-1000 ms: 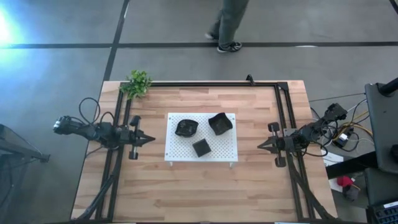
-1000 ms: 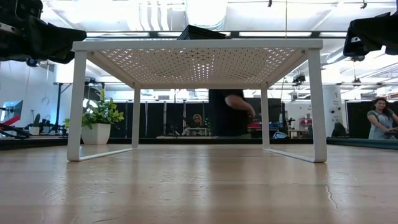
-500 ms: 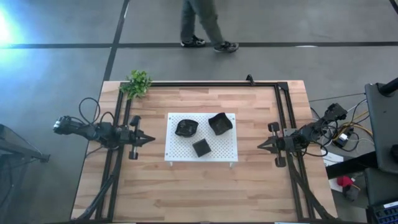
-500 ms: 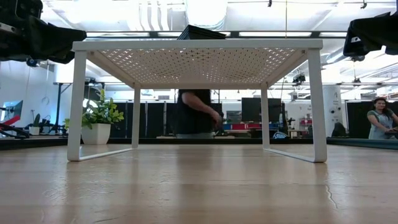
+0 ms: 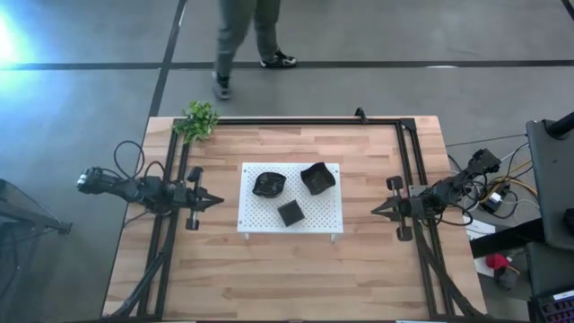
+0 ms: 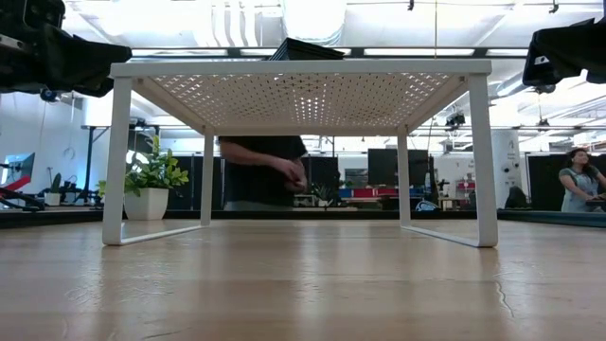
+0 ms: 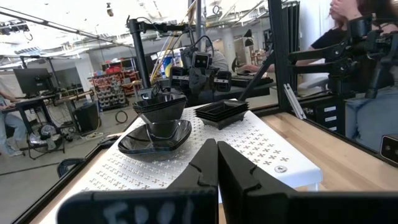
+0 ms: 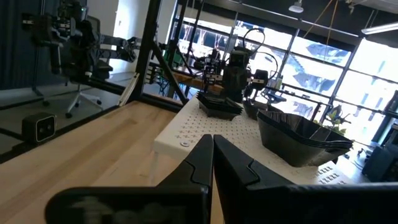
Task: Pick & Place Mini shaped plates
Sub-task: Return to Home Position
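Note:
Three black glossy mini plates, each apparently a small stack, rest on the white perforated board [image 5: 260, 213]: a wavy-edged one [image 5: 268, 184] toward the left, a larger angular one [image 5: 317, 178] toward the far right, and a small square one [image 5: 290, 213] nearer the front. My left gripper [image 5: 221, 200] hovers left of the board, shut, pointing at it. My right gripper [image 5: 373, 211] hovers right of it, also shut. The left wrist view shows the wavy plate [image 7: 155, 138] closest and the square one [image 7: 222, 112] beside it. The right wrist view shows the angular plate [image 8: 305, 140] closest.
The board stands raised on thin white legs [image 6: 117, 156], with open space beneath it. A small green plant [image 5: 198, 119] sits at the far left corner. A black frame [image 5: 408, 144] runs along the table's sides and far edge. A person [image 5: 247, 36] walks past the far edge.
Both arms and the plates have kept still. The person beyond the far edge has walked toward the left.

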